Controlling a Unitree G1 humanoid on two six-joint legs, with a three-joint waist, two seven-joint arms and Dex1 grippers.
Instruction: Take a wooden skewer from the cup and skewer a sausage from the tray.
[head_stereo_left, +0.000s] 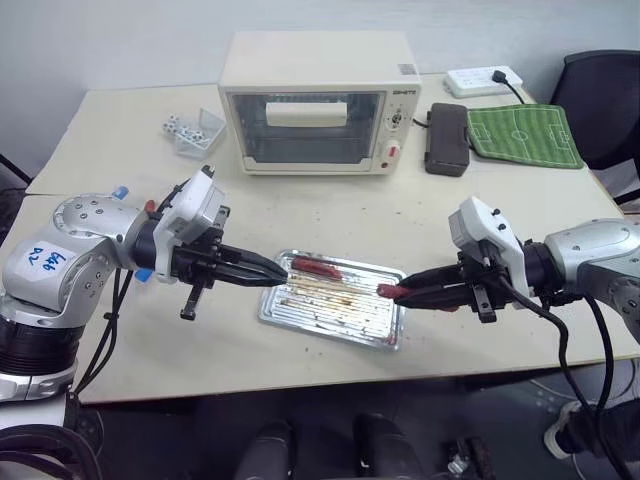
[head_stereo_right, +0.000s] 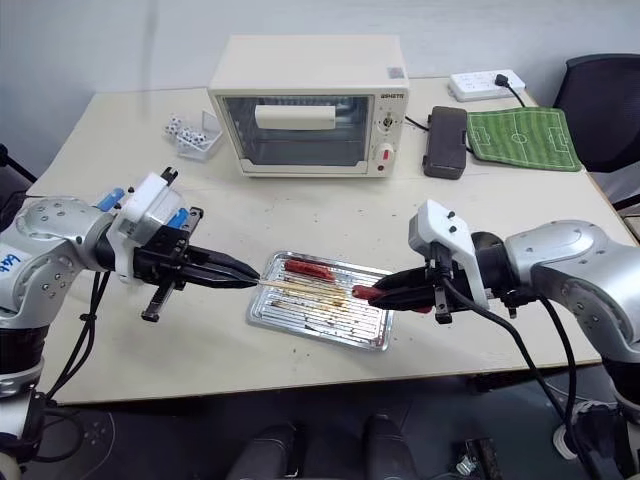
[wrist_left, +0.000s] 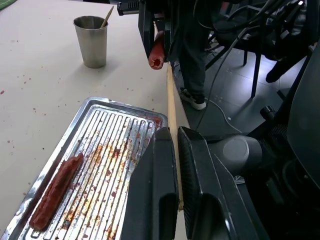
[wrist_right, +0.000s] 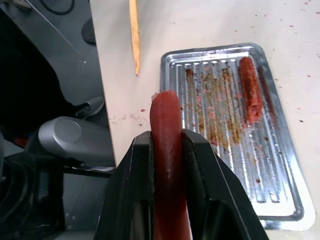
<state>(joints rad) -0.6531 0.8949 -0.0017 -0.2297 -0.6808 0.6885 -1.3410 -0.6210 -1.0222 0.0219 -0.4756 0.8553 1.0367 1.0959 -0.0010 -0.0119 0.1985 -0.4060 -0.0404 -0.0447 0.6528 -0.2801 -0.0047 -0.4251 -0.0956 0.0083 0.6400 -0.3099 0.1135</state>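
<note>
- I see the toaster oven (head_stereo_left: 318, 100), cream-coloured w/ glass door, at the back of the table (head_stereo_left: 120, 130). Small badge top right of its door; lettering too small for me to read.
- Clear plastic box of dice (head_stereo_left: 195, 130) sits just left of the oven.
- Black case (head_stereo_left: 446, 139) right of the oven; green football-pitch mat (head_stereo_left: 524, 134) beside it; white power strip (head_stereo_left: 484, 79) behind, at the far edge.
- Black chair (head_stereo_left: 605, 100) past the table's far right corner.
- Blue handwriting on my left arm's shell; I can't read it.
- Tray (head_stereo_left: 300, 318) lies centre-front, between both grippers, ridged floor w/ brown grease marks. One sausage on the tray (head_stereo_left: 312, 267) lies along its far edge.
- Left gripper (head_stereo_left: 282, 272): fingers pressed together on the wooden skewer (head_stereo_right: 300, 288), which runs level over the tray, tip toward the right gripper.
- Right gripper (head_stereo_left: 392, 292): jaws narrowly apart, clamped on the held sausage (wrist_right: 167, 150); its end sticks out past the fingertips, toward the skewer tip.
- Skewer tip and held sausage end are near, not touching, above the tray's near half. Nothing stands between them.
- Cup (wrist_left: 91, 41) stands on the table well apart from the tray, in the left wrist view, w/ a spare stick (wrist_left: 106, 17) leaning in it.
</note>
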